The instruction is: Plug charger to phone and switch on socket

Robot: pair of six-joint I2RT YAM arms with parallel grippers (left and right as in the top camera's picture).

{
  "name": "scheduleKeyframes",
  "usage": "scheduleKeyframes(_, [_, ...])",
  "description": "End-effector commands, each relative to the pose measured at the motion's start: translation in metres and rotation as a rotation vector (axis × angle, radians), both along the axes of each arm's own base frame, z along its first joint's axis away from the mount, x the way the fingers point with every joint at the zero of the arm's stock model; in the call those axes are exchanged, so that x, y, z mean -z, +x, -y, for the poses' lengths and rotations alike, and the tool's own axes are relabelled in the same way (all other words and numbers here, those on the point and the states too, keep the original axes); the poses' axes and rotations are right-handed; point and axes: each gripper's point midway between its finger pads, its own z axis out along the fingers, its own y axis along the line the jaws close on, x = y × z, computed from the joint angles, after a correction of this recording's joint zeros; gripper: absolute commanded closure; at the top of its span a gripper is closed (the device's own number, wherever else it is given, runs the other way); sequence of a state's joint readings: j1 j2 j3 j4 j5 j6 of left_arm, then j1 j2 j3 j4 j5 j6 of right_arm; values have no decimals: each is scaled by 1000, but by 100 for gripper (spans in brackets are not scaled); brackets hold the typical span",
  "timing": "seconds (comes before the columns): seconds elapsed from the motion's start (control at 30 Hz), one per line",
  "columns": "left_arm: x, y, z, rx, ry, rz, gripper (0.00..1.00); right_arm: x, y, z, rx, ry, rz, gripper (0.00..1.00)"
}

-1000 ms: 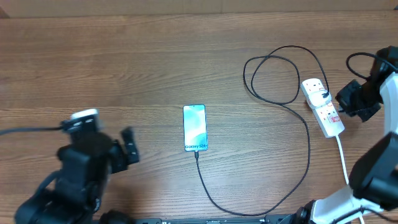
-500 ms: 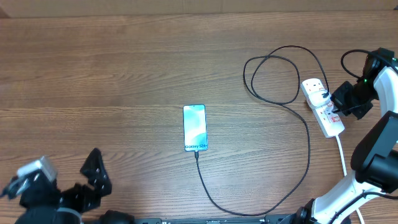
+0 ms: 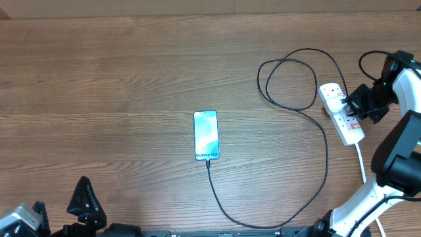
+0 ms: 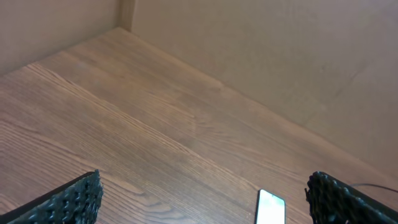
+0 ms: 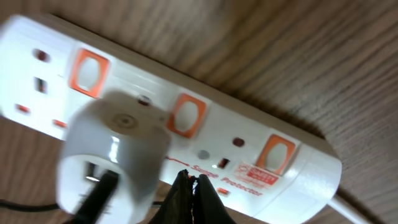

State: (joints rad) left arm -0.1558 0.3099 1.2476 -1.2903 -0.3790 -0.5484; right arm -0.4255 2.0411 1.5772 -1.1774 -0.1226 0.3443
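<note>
Socket (image 3: 342, 113) lies under the right gripper (image 5: 191, 186), fingers pinched shut at its edge, white adapter (image 5: 112, 149) just beside. Charger (image 3: 325, 158) loops from it to the phone (image 3: 206, 135), well left. Left gripper (image 4: 208, 198) gapes, farther left.

Phone (image 4: 271, 208) partly beyond bottom edge
</note>
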Motion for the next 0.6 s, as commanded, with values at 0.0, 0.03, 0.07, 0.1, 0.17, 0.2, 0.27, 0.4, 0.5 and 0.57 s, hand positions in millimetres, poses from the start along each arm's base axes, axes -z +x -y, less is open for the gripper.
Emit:
scheduleKeyframes(0.0, [5,-4,-4,-26,-2,-7,0,-11,15,5,-10,-12,58,96])
scheduleKeyframes(0.03, [8,-5,-4,-26,0,-19,0,-11,16,6,-10,-15,63,96])
scheduleKeyframes(0.07, [10,-6,-4,-27,2,-32,0,-10,17,6,-10,-16,64,96])
scheduleKeyframes(0.1, [13,-7,-4,-27,4,-44,0,-9,17,6,-10,-15,63,96])
scheduleKeyframes(0.17, [20,-10,-5,-27,9,-77,0,-5,16,6,-10,-13,52,96])
scheduleKeyframes(0.2, [23,-12,-5,-27,11,-92,0,-3,16,6,-10,-11,49,96])
scheduleKeyframes(0.27, [30,-15,-5,-27,17,-125,0,-1,18,7,-10,-12,50,96])
scheduleKeyframes(0.4, [43,-22,-6,-27,26,-184,0,0,20,8,-10,-13,57,96])
scheduleKeyframes(0.5, [50,-27,-7,-27,32,-223,0,1,19,8,-10,-12,53,96])
scheduleKeyframes(0.57, [54,-30,-7,-27,35,-243,0,3,20,8,-10,-13,55,96])
